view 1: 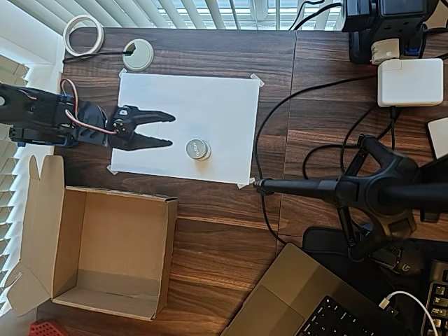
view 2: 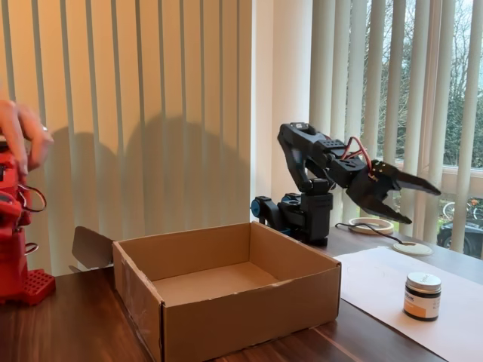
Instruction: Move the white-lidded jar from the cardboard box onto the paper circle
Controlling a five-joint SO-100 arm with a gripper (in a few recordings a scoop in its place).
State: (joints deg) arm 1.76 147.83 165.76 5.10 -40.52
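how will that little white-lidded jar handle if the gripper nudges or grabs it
The white-lidded jar looks squat and stands upright on the paper sheet, so a nudge would probably slide it, not tip it. Its shiny sides may be slippery; on its side it would likely roll.

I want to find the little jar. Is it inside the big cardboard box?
No, the jar stands on the white paper sheet, and the cardboard box beside it has nothing in it.

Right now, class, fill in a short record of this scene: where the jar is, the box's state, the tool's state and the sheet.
jar: white-lidded jar stands upright on the white sheet, outside the box
box: cardboard box open, nothing inside
tool: tool open, raised above the table, holding nothing, apart from the jar
sheet: taped at its corners to the wooden table
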